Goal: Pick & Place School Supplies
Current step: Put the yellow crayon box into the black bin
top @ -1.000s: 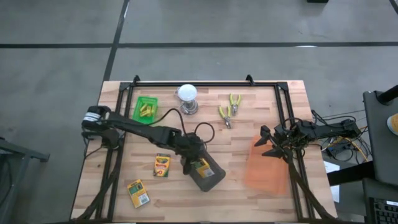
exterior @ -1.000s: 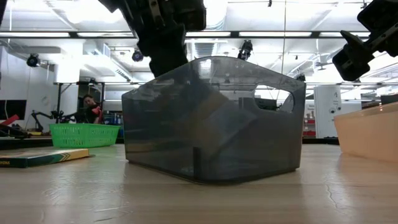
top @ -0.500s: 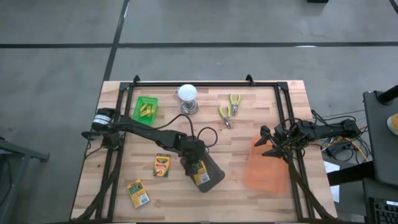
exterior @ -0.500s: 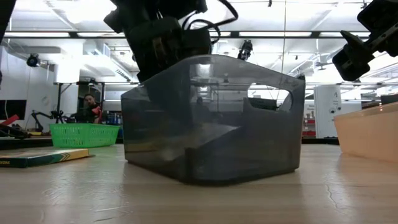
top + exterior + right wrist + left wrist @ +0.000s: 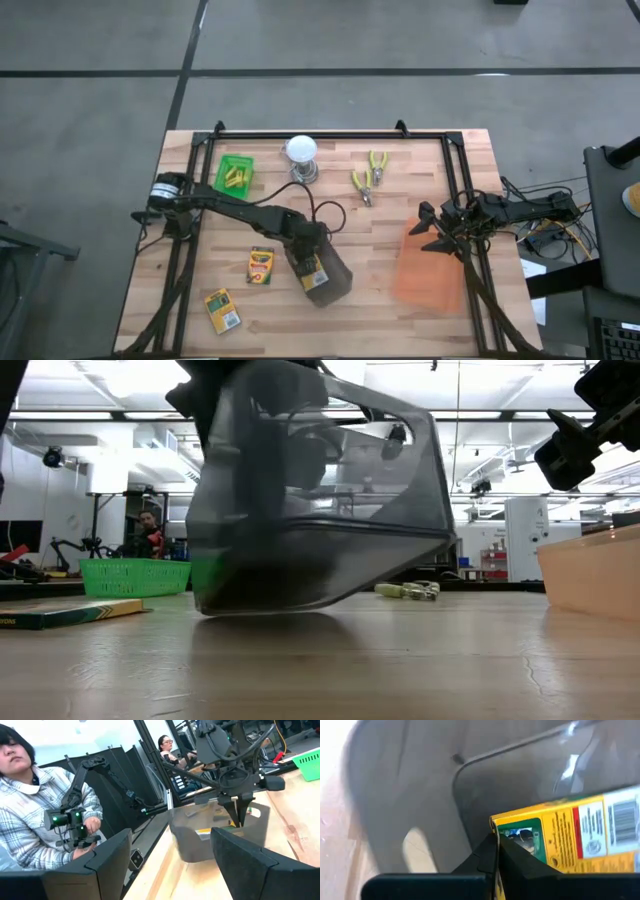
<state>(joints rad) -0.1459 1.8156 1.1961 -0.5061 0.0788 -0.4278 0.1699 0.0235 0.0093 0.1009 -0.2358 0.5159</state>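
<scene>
My left gripper (image 5: 303,262) reaches down into the smoky grey bin (image 5: 328,280) and is shut on a green-and-yellow crayon box (image 5: 560,835). The bin (image 5: 310,510) stands tipped: one lower edge is on the table and the other side is raised. Two more crayon boxes (image 5: 261,266) (image 5: 222,310) lie flat on the table to its left. Short yellow pieces sit in a green basket (image 5: 234,174) at the far left. My right gripper (image 5: 170,865) hovers open at the table's right edge, holding nothing. My left gripper pinches the crayon box by one end edge (image 5: 496,829) between its two fingers. The fingers (image 5: 512,862) slant down from above. The box sits inside the tipped bin, near its wall. I cannot tell whether the box or a finger touches the bin.
A white bulb on a metal base (image 5: 301,155) and yellow-handled pliers (image 5: 370,175) lie at the far side. An orange bin (image 5: 430,265) stands at the right. A black frame (image 5: 320,133) rims the table. A person (image 5: 40,805) sits beyond the table with hand-held controls.
My left gripper has sunk into the grey bin with the crayon box, rolling somewhat and still shut. The bin, flat on the table before, has tipped up on one lower edge and shifted a little toward the table's left.
</scene>
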